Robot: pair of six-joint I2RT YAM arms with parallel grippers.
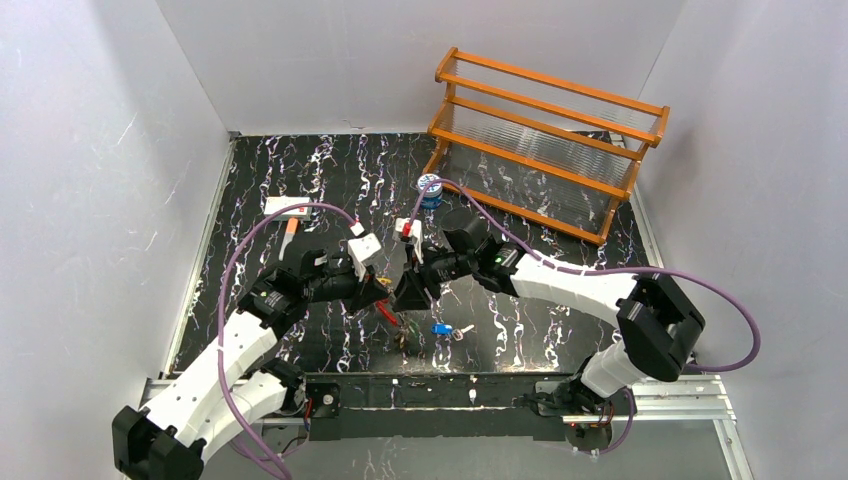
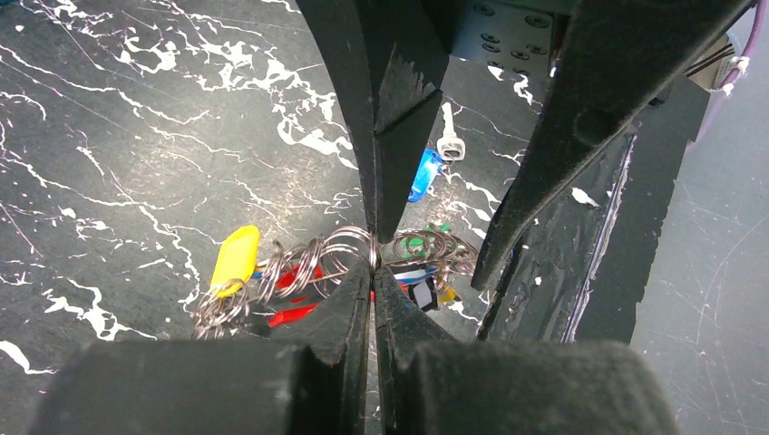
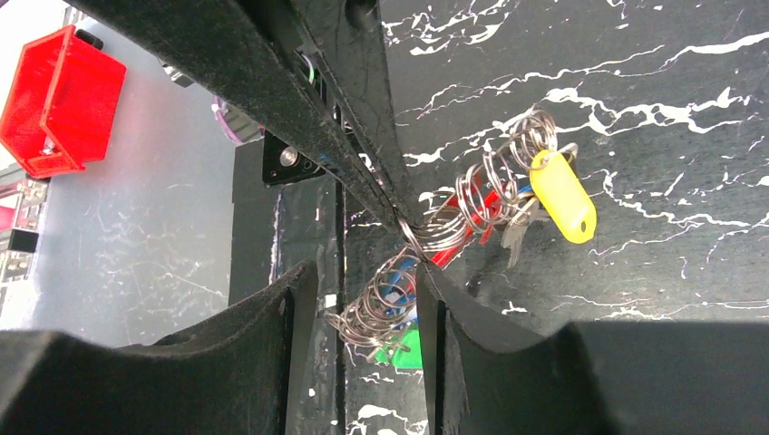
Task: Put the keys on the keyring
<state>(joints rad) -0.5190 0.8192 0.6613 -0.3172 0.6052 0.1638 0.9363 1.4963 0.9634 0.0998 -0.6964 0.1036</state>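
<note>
A bunch of silvery rings, the keyring (image 2: 340, 249), hangs above the table with yellow (image 2: 234, 258), red (image 2: 292, 314) and green (image 2: 417, 243) keys on it. My left gripper (image 2: 373, 272) is shut on a ring loop. In the top view it (image 1: 385, 290) meets my right gripper (image 1: 410, 290) at the table's near middle. My right gripper (image 3: 363, 281) is open, its jaws astride part of the rings (image 3: 385, 304), one finger against the loop. A loose silver key (image 1: 463, 331) with a blue tag lies on the table just right of the bunch.
A wooden rack (image 1: 545, 140) stands at the back right. A small blue-and-white tin (image 1: 430, 190) sits in front of it. A white object with an orange part (image 1: 287, 212) lies at the back left. A red bin (image 3: 59, 100) is off the table.
</note>
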